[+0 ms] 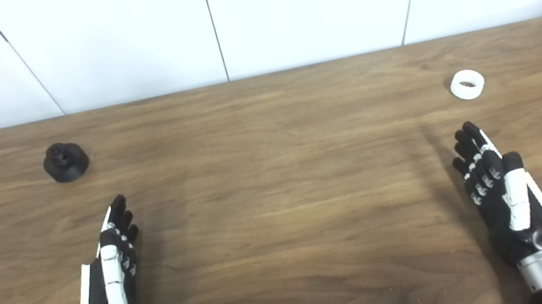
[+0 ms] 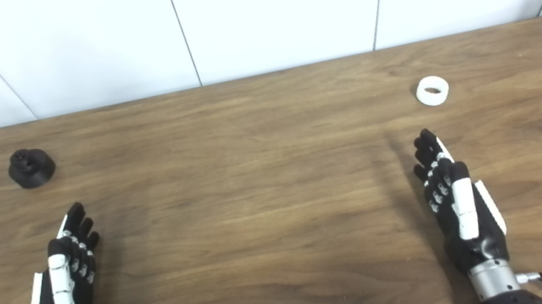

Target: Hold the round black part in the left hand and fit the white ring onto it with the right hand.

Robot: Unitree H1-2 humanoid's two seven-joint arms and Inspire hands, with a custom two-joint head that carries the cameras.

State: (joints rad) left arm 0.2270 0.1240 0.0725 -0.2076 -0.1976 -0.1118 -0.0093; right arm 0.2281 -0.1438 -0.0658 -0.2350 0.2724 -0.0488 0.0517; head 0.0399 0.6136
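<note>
The round black part [image 1: 65,161] sits upright on the wooden table [image 1: 277,184] at the far left, a smaller hub on its top. The white ring [image 1: 467,84] lies flat on the table at the far right. My left hand [image 1: 112,263] hovers near the front left, open, fingers stretched forward, a short way nearer than the black part. My right hand [image 1: 500,189] is open too, palm turned inward, just in front of the ring. Neither hand touches anything.
White wall panels [image 1: 246,11] rise right behind the table's far edge. The table's rounded far corners show at left and right.
</note>
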